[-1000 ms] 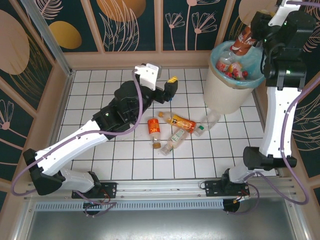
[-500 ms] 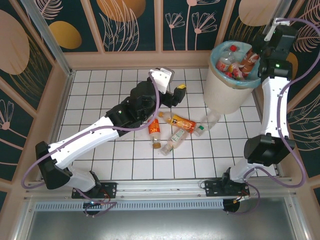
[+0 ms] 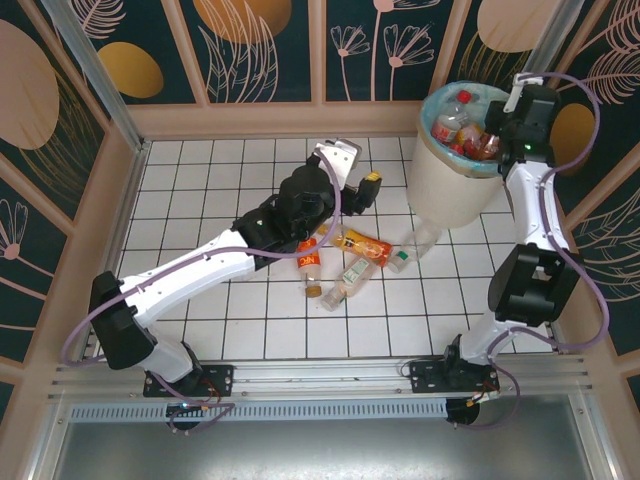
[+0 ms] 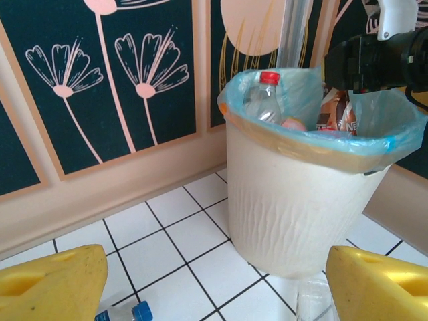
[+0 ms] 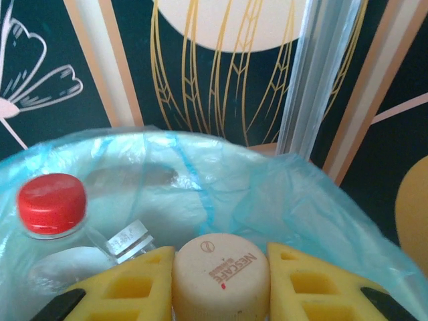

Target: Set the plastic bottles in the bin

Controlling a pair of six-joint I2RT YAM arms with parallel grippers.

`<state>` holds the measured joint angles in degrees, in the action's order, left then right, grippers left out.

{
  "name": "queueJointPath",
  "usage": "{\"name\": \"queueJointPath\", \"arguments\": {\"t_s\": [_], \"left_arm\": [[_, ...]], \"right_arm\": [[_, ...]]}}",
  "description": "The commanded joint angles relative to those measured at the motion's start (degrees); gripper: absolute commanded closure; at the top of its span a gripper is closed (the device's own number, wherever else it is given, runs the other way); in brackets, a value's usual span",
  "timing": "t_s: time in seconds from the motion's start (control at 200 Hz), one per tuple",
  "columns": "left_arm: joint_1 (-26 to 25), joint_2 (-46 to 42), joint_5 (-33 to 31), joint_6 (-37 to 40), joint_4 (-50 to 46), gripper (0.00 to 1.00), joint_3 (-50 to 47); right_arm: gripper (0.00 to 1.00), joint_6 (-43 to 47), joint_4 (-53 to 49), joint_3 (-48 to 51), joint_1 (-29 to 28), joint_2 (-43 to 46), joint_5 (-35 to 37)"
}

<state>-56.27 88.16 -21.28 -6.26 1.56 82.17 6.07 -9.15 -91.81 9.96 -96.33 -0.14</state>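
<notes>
Cream-capped bottle [image 5: 221, 273], body below the edge.

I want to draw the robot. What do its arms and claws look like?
The left arm and right arm are white tubes with chunky black joints. A thin purple cable loops along each. The left claw and right claw have fat yellow fingers.
</notes>
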Motion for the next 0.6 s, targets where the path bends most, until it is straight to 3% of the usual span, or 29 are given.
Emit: {"name": "queueJointPath", "arguments": {"t_s": [0.0, 0.32, 0.596], "left_arm": [[0.08, 0.86, -0.73, 0.9, 2.66, 0.15, 1.47], [1.59, 2.37, 1.17, -1.19, 2.05, 0.14, 1.42], [3.78, 0.93, 0.87, -4.51, 2.04, 0.13, -0.41]], "right_arm": [[0.89, 2.05, 2.5, 2.18, -0.83, -2.73, -0.68], [0.79, 5.36, -2.08, 0.14, -4.36, -7.22, 2.3], [0.4, 2.46, -8.16, -6.55, -7.4, -3.79, -2.89]]}}
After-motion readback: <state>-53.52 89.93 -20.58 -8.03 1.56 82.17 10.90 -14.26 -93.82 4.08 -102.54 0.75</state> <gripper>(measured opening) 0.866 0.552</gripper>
